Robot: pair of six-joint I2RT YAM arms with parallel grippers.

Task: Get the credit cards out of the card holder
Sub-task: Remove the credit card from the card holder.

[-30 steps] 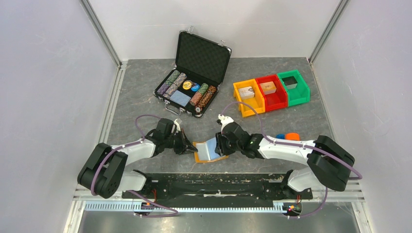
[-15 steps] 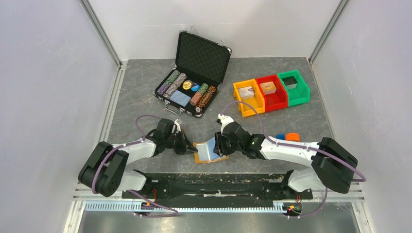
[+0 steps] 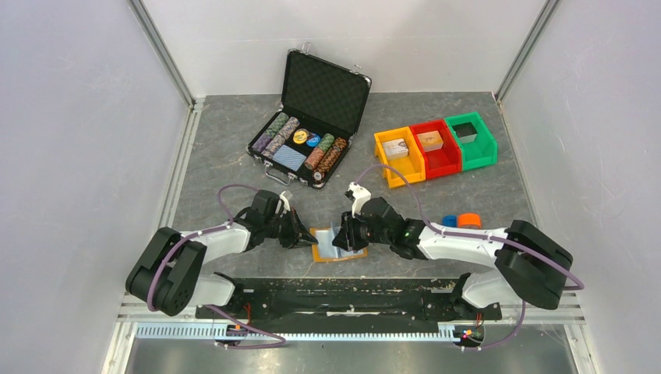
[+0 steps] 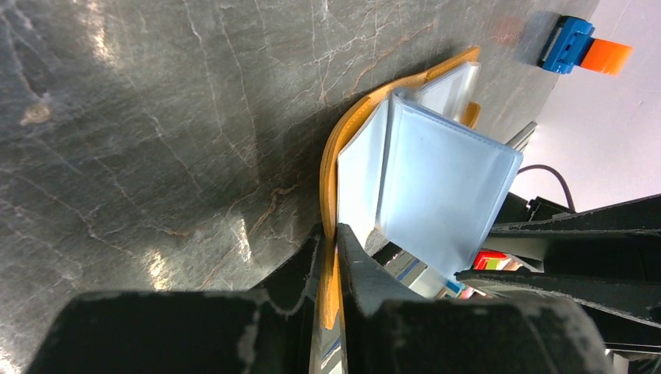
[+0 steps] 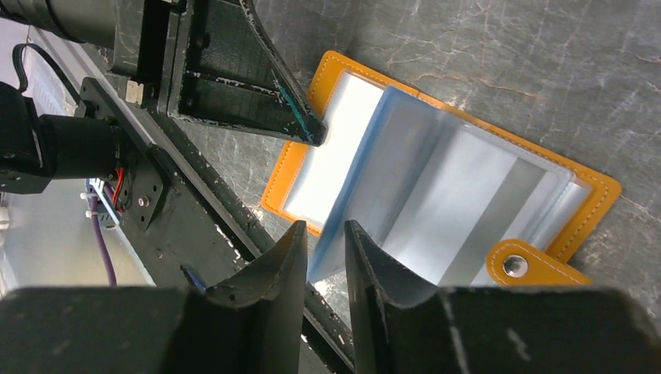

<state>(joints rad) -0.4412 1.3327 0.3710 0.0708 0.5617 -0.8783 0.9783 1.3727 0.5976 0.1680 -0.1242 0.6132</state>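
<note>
The orange card holder [image 3: 321, 252] lies open on the grey table between the arms. It also shows in the right wrist view [image 5: 596, 191]. My left gripper [image 3: 305, 237] is shut on the left edge of its orange cover [image 4: 330, 167], seen up close in the left wrist view [image 4: 330, 231]. A light blue card in a clear sleeve [image 4: 444, 195] stands up from the holder's fold. My right gripper [image 3: 348, 237] straddles that sleeve's free edge [image 5: 366, 195] in the right wrist view [image 5: 326, 227], its jaws a narrow gap apart. The grey-beige card is hidden.
An open black chip case [image 3: 323, 93] stands at the back. Yellow [image 3: 387, 166], red [image 3: 444, 162] and green [image 3: 482, 152] bins sit at the back right. A small blue and orange object [image 3: 461, 220] lies just behind the right arm. The black arm mount [image 3: 335, 296] runs along the near edge.
My right gripper has shifted slightly left, and the light blue sleeve now stands more upright. The left gripper has stayed on the cover.
</note>
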